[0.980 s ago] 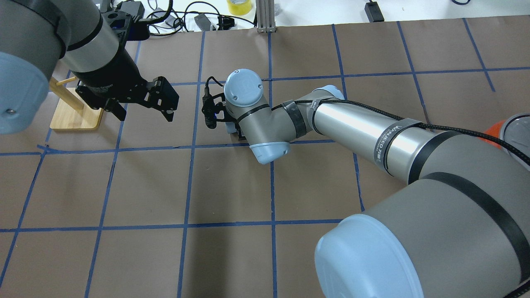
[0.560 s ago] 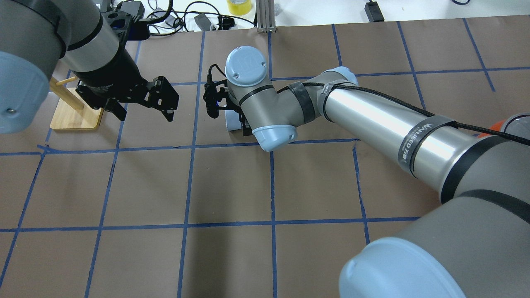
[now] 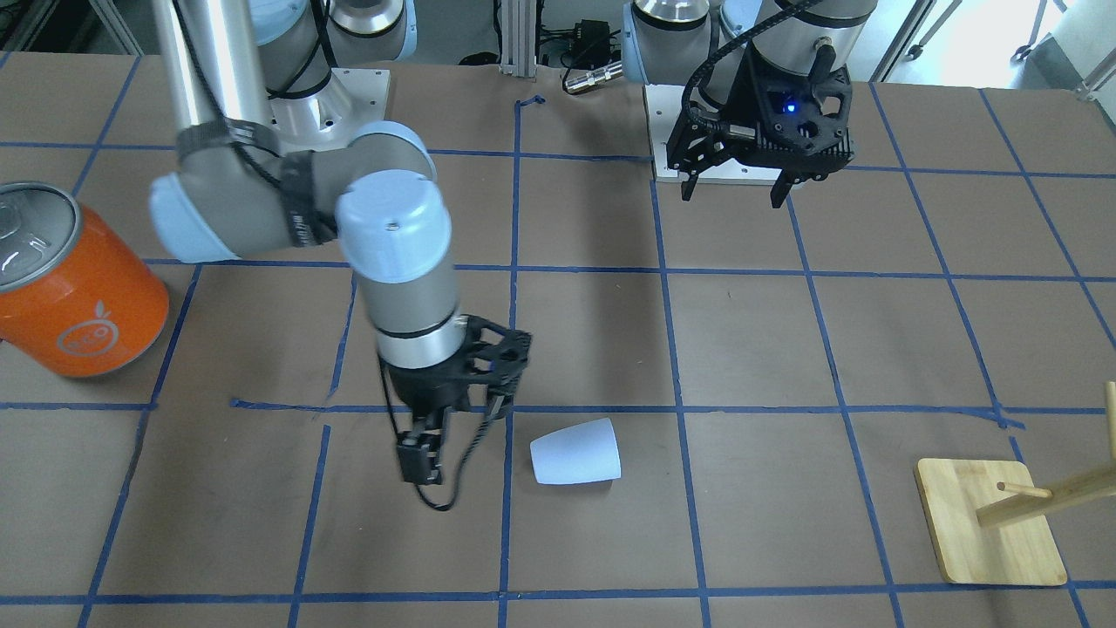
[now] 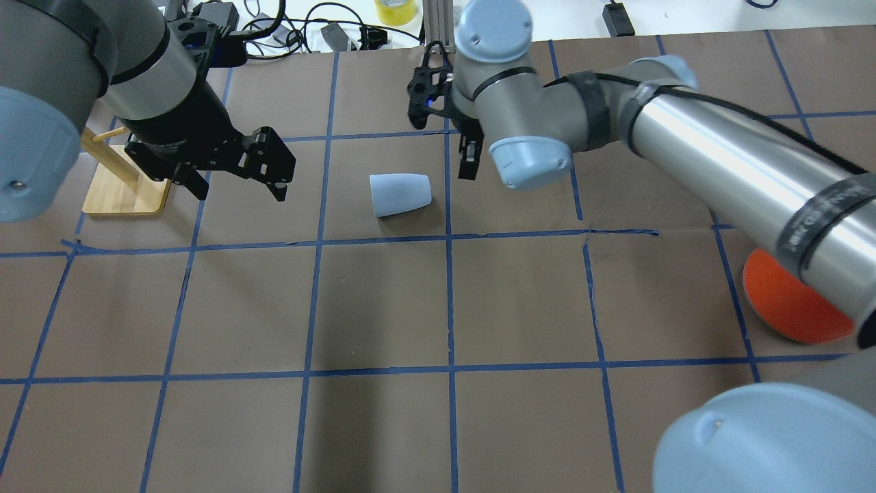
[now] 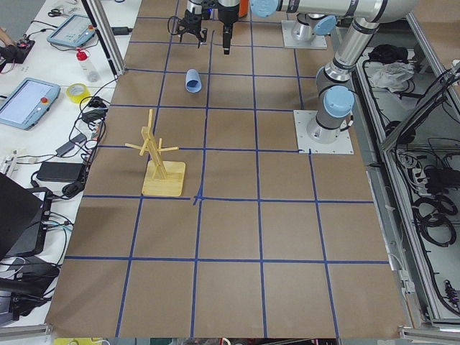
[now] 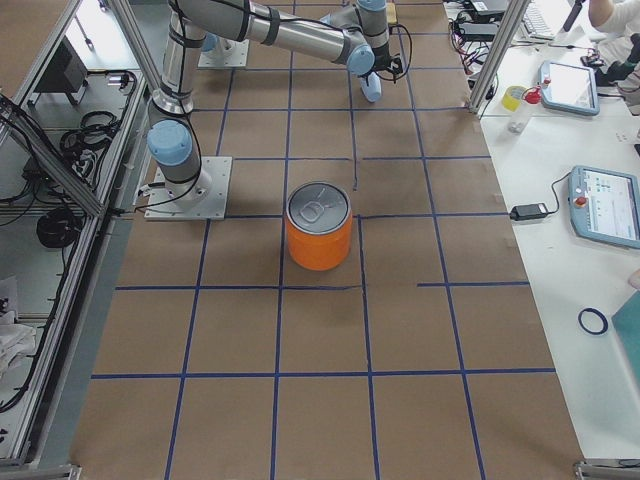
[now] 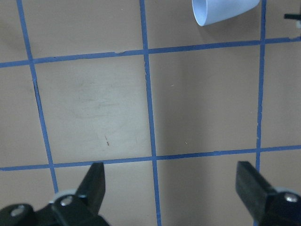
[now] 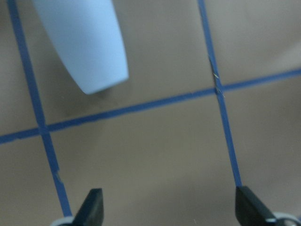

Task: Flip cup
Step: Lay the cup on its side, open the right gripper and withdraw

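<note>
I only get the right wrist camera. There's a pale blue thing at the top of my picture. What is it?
Observer: It's a cup, lying on its side on the table.
Operator: Which way is its open end?
Observer: It points away from your right gripper, toward the robot's left side. The closed bottom is the end nearest you.

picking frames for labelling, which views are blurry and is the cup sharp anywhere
Right wrist view: soft all over, the cup smeared. Front-facing view: the right gripper slightly motion-blurred, the cup crisp. Left wrist and overhead views: sharp, grid lines clean.
</note>
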`<state>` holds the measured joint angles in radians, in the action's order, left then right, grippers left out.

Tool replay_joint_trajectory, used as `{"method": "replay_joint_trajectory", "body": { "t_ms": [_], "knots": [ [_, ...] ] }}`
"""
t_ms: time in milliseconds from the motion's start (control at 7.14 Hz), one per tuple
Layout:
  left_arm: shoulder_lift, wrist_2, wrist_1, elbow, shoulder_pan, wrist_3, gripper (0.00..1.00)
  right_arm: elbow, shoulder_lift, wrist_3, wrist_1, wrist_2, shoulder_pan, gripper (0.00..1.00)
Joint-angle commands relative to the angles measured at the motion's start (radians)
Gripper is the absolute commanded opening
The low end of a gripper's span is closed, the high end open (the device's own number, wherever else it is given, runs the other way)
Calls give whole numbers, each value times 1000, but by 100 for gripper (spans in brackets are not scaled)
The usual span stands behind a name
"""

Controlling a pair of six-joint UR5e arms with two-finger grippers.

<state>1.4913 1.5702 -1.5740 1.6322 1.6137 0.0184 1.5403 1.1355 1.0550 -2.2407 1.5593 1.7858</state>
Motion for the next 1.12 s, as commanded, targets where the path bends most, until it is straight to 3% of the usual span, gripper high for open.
{"method": "replay_joint_trajectory", "body": {
  "t_ms": [0,280,420,560,980],
  "knots": [
    [1,-1,0,0,0,0,100,3,56,-338,65,-1,-206,100],
    [1,1,0,0,0,0,100,11,58,-902,78,4,-236,100],
    [1,1,0,0,0,0,100,12,67,-1101,148,14,-238,100],
    [1,-1,0,0,0,0,100,12,73,-1194,206,15,-246,100],
    [1,-1,2,0,0,0,100,11,130,-1205,347,16,-249,100]
  ]
}}
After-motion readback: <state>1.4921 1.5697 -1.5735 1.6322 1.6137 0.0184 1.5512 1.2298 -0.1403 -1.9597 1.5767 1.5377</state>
